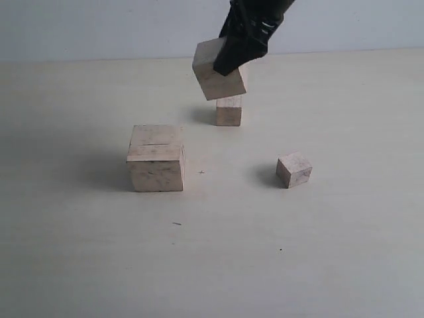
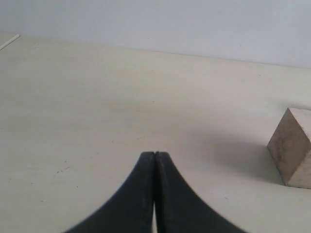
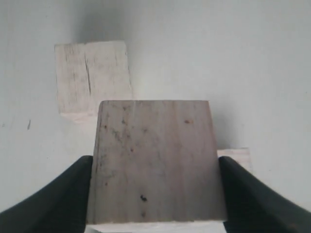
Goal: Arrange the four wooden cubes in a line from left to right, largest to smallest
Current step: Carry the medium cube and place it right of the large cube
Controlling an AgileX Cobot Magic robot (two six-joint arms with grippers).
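right claw (image 3: 154, 170) grasping second-largest cube (image 1: 224, 85), tilted aloft | left claw (image 2: 155, 155) clenched, empty

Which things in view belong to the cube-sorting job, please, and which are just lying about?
Job: largest cube; second cube, held by the right gripper; third cube; smallest cube.
Lying about: table; dark specks on it; left gripper, jaws shut.

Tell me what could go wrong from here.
1. The held cube sits tilted in the right gripper; released like that, it may land on an edge and roll out of line.
2. It hangs close to the smaller back cube; lowering it here could knock that cube.
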